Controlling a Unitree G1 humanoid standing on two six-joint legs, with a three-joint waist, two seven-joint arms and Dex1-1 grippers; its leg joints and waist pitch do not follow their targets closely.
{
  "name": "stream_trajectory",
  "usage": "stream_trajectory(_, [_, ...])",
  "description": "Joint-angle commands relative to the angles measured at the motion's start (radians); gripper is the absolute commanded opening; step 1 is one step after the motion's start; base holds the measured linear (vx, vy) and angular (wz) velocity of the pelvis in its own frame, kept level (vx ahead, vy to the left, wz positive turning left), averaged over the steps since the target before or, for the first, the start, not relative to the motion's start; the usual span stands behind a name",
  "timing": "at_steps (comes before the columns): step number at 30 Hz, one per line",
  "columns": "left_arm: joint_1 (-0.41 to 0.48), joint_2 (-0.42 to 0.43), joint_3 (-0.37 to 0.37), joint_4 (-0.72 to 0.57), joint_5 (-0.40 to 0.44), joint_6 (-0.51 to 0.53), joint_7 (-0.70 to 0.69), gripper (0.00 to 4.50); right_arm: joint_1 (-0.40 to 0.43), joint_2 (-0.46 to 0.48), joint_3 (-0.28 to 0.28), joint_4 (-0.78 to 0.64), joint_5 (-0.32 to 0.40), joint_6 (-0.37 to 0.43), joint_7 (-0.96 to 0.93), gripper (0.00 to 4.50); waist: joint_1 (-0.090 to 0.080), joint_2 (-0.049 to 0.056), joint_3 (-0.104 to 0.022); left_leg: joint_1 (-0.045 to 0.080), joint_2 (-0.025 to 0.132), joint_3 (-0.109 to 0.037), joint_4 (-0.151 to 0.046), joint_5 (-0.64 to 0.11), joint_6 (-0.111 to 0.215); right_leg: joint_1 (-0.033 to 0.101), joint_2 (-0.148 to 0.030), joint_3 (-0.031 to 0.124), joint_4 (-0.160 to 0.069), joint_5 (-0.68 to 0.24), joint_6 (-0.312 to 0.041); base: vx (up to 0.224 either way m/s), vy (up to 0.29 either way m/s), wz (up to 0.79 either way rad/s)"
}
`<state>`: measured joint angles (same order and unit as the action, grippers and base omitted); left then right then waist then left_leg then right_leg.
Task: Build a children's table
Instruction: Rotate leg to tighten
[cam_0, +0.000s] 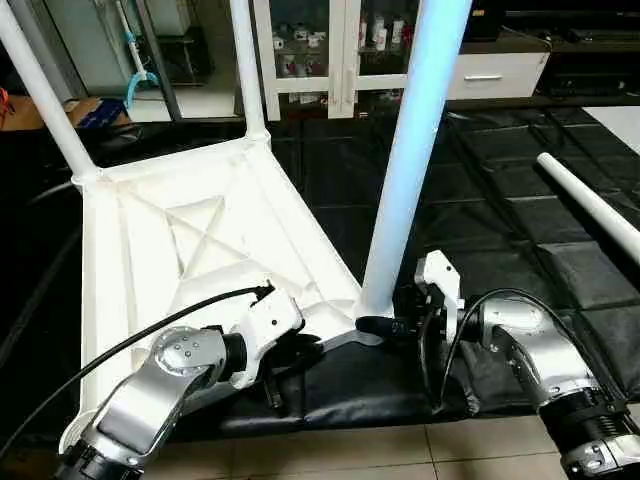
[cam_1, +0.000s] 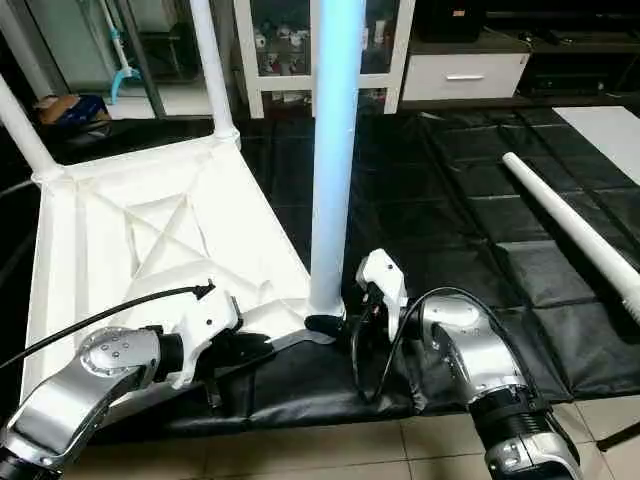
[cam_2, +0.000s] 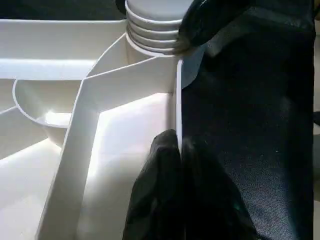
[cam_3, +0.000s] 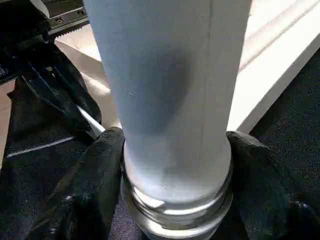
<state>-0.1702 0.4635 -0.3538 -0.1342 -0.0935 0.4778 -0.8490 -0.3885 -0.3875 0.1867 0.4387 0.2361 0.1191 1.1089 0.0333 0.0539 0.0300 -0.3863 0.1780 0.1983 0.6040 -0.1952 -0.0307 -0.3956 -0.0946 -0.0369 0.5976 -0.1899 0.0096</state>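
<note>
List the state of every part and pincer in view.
White plastic square top: upside down on the black mat, ribs up.
Two far white tapered legs: upright in their corner sockets.
Near white tapered leg: upright in the near corner socket, threads still showing.
Fourth white leg: lying loose on the mat.
Left pincer: shut on the top's edge wall.
Right pincer: shut on the near leg's base.

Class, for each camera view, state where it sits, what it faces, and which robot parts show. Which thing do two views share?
Left and right eye: head, looking down at the top; both forearms show.
Left wrist: along left tool pinching the top's rim.
Right wrist: along right tool around the near leg.
Shared: the near leg's threaded base shows in both wrist views.
</note>
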Motion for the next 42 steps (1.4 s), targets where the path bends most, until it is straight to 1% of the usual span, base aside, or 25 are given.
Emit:
stream_trajectory(1, [0.008, 0.013, -0.045, -0.004, -0.008, 0.024, -0.041, 0.00, -0.010, 0.003, -0.012, 0.007, -0.009, -0.017, -0.018, 2.71, -0.002, -0.010, -0.057, 0.023, 0.046, -0.020, -0.068, -0.132, 0.087, 0.039, -0.036, 0.023, -0.049, -0.045, -0.272, 0.000, 0.000, 0.00])
stream_trajectory(5, [0.000, -0.001, -0.046, 0.017, 0.015, 0.046, -0.002, 0.00, -0.022, 0.030, -0.024, 0.049, -0.050, -0.039, -0.128, 2.70, -0.006, -0.010, -0.052, 0.023, 0.045, -0.020, -0.073, -0.179, 0.070, 0.036, -0.036, 0.023, -0.057, -0.112, -0.264, 0.000, 0.000, 0.00])
stream_trajectory(9, [-0.033, -0.063, -0.043, 0.075, 0.067, 0.079, 0.106, 0.00, -0.036, 0.089, -0.040, 0.088, -0.115, -0.036, -0.333, 2.70, -0.021, -0.008, -0.044, 0.025, 0.044, -0.024, -0.084, -0.290, 0.005, 0.030, -0.035, 0.024, -0.070, -0.261, -0.221, 0.000, 0.000, 0.00])
stream_trajectory(11, [-0.071, -0.146, -0.015, 0.139, 0.096, 0.117, 0.231, 0.00, -0.035, 0.164, -0.082, 0.096, -0.126, 0.013, -0.522, 2.69, -0.032, -0.010, -0.043, 0.029, 0.041, -0.028, -0.087, -0.343, -0.025, 0.025, -0.037, 0.025, -0.079, -0.347, -0.188, -0.026, -0.001, 0.00])
stream_trajectory(13, [-0.100, -0.197, 0.000, 0.177, 0.108, 0.138, 0.296, 0.00, -0.026, 0.217, -0.103, 0.093, -0.136, 0.036, -0.639, 2.69, -0.039, -0.010, -0.040, 0.026, 0.040, -0.031, -0.090, -0.374, -0.039, 0.022, -0.036, 0.023, -0.085, -0.399, -0.161, -0.052, 0.000, -0.02])
stream_trajectory(14, [-0.104, -0.203, 0.002, 0.183, 0.109, 0.140, 0.304, 0.00, -0.026, 0.223, -0.104, 0.094, -0.138, 0.039, -0.651, 2.69, -0.037, -0.009, -0.042, 0.029, 0.038, -0.033, -0.090, -0.380, -0.043, 0.020, -0.037, 0.022, -0.088, -0.413, -0.152, 0.000, 0.000, 0.00])
stream_trajectory(16, [-0.144, -0.264, 0.024, 0.241, 0.121, 0.147, 0.383, 0.00, -0.032, 0.277, -0.121, 0.115, -0.148, 0.052, -0.769, 2.69, -0.043, -0.007, -0.043, 0.025, 0.038, -0.037, -0.093, -0.399, -0.046, 0.020, -0.038, 0.020, -0.093, -0.426, -0.132, 0.000, 0.000, 0.00])
stream_trajectory(17, [-0.145, -0.265, 0.025, 0.242, 0.121, 0.147, 0.384, 0.00, -0.032, 0.278, -0.122, 0.115, -0.148, 0.052, -0.771, 2.69, -0.045, -0.007, -0.041, 0.025, 0.036, -0.036, -0.092, -0.405, -0.045, 0.016, -0.036, 0.020, -0.095, -0.429, -0.130, 0.000, 0.000, 0.00])
stream_trajectory(18, [-0.185, -0.316, 0.040, 0.302, 0.131, 0.136, 0.447, 0.00, -0.051, 0.327, -0.144, 0.143, -0.156, 0.048, -0.890, 2.69, -0.047, -0.006, -0.042, 0.028, 0.035, -0.037, -0.092, -0.421, -0.050, 0.013, -0.036, 0.018, -0.098, -0.442, -0.124, 0.000, 0.000, 0.00])
stream_trajectory(19, [-0.200, -0.332, 0.041, 0.326, 0.137, 0.128, 0.466, 0.00, -0.061, 0.343, -0.142, 0.152, -0.163, 0.036, -0.917, 2.69, -0.050, -0.004, -0.042, 0.034, 0.033, -0.037, -0.090, -0.442, -0.052, 0.007, -0.036, 0.017, -0.105, -0.466, -0.118, 0.000, 0.000, 0.00])
stream_trajectory(20, [-0.200, -0.332, 0.041, 0.326, 0.137, 0.128, 0.466, 0.00, -0.061, 0.343, -0.142, 0.152, -0.163, 0.036, -0.917, 2.69, -0.050, -0.006, -0.043, 0.035, 0.033, -0.038, -0.090, -0.445, -0.051, 0.007, -0.036, 0.016, -0.106, -0.468, -0.113, 0.000, 0.000, 0.00])
stream_trajectory(21, [-0.217, -0.348, 0.038, 0.354, 0.147, 0.117, 0.474, 0.00, -0.074, 0.358, -0.128, 0.161, -0.186, 0.006, -0.941, 2.69, -0.050, -0.006, -0.043, 0.028, 0.033, -0.041, -0.093, -0.443, -0.047, 0.012, -0.037, 0.015, -0.105, -0.459, -0.108, 0.000, 0.000, 0.00])
stream_trajectory(22, [-0.222, -0.354, 0.038, 0.363, 0.150, 0.117, 0.478, 0.00, -0.077, 0.364, -0.125, 0.160, -0.194, 0.003, -0.949, 2.69, -0.050, -0.005, -0.045, 0.030, 0.034, -0.039, -0.092, -0.444, -0.044, 0.008, -0.037, 0.016, -0.107, -0.447, -0.106, 0.000, 0.000, 0.00])
stream_trajectory(25, [-0.226, -0.358, 0.036, 0.372, 0.150, 0.112, 0.477, 0.00, -0.078, 0.377, -0.136, 0.155, -0.184, 0.002, -0.959, 2.69, -0.049, -0.003, -0.046, 0.024, 0.036, -0.039, -0.096, -0.423, -0.036, 0.014, -0.035, 0.016, -0.100, -0.376, -0.121, 0.000, 0.000, 0.00])
stream_trajectory(28, [-0.224, -0.347, 0.031, 0.377, 0.149, 0.103, 0.470, 0.00, -0.075, 0.380, -0.126, 0.152, -0.163, 0.007, -0.898, 2.69, -0.049, -0.002, -0.046, 0.023, 0.037, -0.037, -0.097, -0.419, -0.030, 0.016, -0.035, 0.017, -0.097, -0.346, -0.136, 0.000, 0.000, 0.00])
stream_trajectory(30, [-0.207, -0.313, 0.020, 0.360, 0.148, 0.085, 0.432, 0.00, -0.048, 0.372, -0.121, 0.097, -0.111, -0.024, -0.779, 2.69, -0.047, -0.002, -0.047, 0.022, 0.038, -0.037, -0.097, -0.415, -0.024, 0.018, -0.038, 0.019, -0.096, -0.336, -0.141, 0.000, 0.000, 0.00])
stream_trajectory(32, [-0.201, -0.301, 0.015, 0.351, 0.148, 0.080, 0.417, 0.00, -0.041, 0.365, -0.115, 0.080, -0.108, -0.040, -0.759, 3.25, -0.043, -0.003, -0.048, 0.020, 0.041, -0.035, -0.096, -0.391, -0.015, 0.020, -0.040, 0.021, -0.094, -0.308, -0.145, 0.000, 0.000, 0.00])
stream_trajectory(34, [-0.179, -0.258, -0.007, 0.310, 0.141, 0.062, 0.348, 0.00, -0.030, 0.344, -0.116, 0.032, -0.076, -0.034, -0.694, 3.39, -0.043, -0.004, -0.050, 0.014, 0.042, -0.033, -0.096, -0.348, 0.001, 0.026, -0.039, 0.021, -0.088, -0.269, -0.163, 0.000, 0.000, 0.00])
stream_trajectory(36, [-0.160, -0.222, -0.028, 0.278, 0.135, 0.050, 0.291, 0.00, -0.027, 0.326, -0.118, 0.002, -0.049, -0.018, -0.641, 3.60, -0.043, -0.002, -0.052, 0.015, 0.042, -0.032, -0.094, -0.331, 0.009, 0.025, -0.038, 0.020, -0.086, -0.261, -0.170, 0.000, 0.000, 0.00])
stream_trajectory(37, [-0.138, -0.177, -0.060, 0.241, 0.128, 0.035, 0.221, 0.00, -0.023, 0.300, -0.113, -0.030, -0.031, -0.001, -0.584, 3.73, -0.041, -0.004, -0.053, 0.012, 0.042, -0.035, -0.094, -0.315, 0.014, 0.033, -0.039, 0.019, -0.085, -0.250, -0.172, 0.000, 0.000, 0.00])
stream_trajectory(38, [-0.124, -0.146, -0.082, 0.216, 0.123, 0.024, 0.175, 0.00, -0.021, 0.281, -0.109, -0.051, -0.020, 0.011, -0.544, 3.79, -0.044, -0.002, -0.055, 0.007, 0.043, -0.035, -0.093, -0.286, 0.024, 0.036, -0.040, 0.019, -0.078, -0.216, -0.178, 0.000, 0.000, 0.00])
stream_trajectory(39, [-0.086, -0.076, -0.119, 0.145, 0.096, 0.006, 0.073, 0.00, -0.017, 0.220, -0.093, -0.096, -0.011, 0.033, -0.455, 3.83, -0.041, 0.003, -0.054, 0.014, 0.046, -0.033, -0.092, -0.276, 0.028, 0.030, -0.038, 0.018, -0.079, -0.198, -0.188, 0.000, 0.000, 0.00])
stream_trajectory(40, [-0.085, -0.075, -0.119, 0.144, 0.095, 0.006, 0.071, 0.00, -0.017, 0.219, -0.092, -0.097, -0.011, 0.033, -0.453, 3.91, -0.039, 0.004, -0.055, 0.018, 0.047, -0.033, -0.090, -0.274, 0.029, 0.029, -0.037, 0.018, -0.075, -0.182, -0.195, 0.000, 0.000, 0.00])
stream_trajectory(41, [-0.073, -0.057, -0.124, 0.120, 0.084, 0.005, 0.047, 0.00, -0.016, 0.195, -0.085, -0.110, -0.010, 0.041, -0.421, 4.04, -0.041, 0.004, -0.051, 0.015, 0.047, -0.029, -0.092, -0.256, 0.032, 0.028, -0.034, 0.019, -0.072, -0.155, -0.209, 0.000, 0.000, 0.00])
stream_trajectory(42, [-0.058, -0.039, -0.122, 0.089, 0.067, 0.011, 0.025, 0.00, -0.013, 0.156, -0.075, -0.126, -0.008, 0.059, -0.370, 4.15, -0.035, 0.006, -0.054, 0.021, 0.047, -0.028, -0.090, -0.256, 0.031, 0.028, -0.033, 0.018, -0.071, -0.147, -0.215, 0.000, 0.000, 0.00])
